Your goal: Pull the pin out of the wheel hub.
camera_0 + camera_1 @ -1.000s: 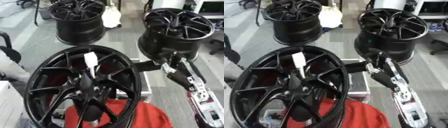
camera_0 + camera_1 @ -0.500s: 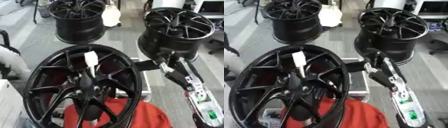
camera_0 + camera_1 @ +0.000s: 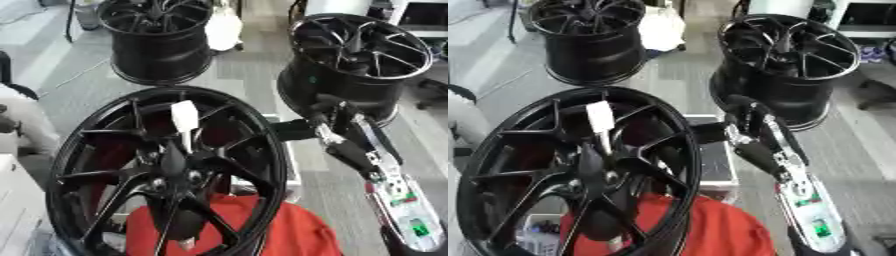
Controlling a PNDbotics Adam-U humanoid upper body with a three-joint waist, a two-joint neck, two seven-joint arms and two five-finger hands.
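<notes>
Inside wheel hub (image 3: 166, 170) — white pin (image 3: 185, 117)

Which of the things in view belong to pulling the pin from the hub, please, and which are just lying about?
Job in hand:
near wheel
hub
white pin standing over the hub
right hand clear of the near wheel

Lying about:
two black wheels behind
red cloth

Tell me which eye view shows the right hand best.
The left eye view: the right hand sits clear of the near wheel, its dark fingers visible beside the rim. The right eye view shows it too, but closer against the rim and harder to separate.
</notes>
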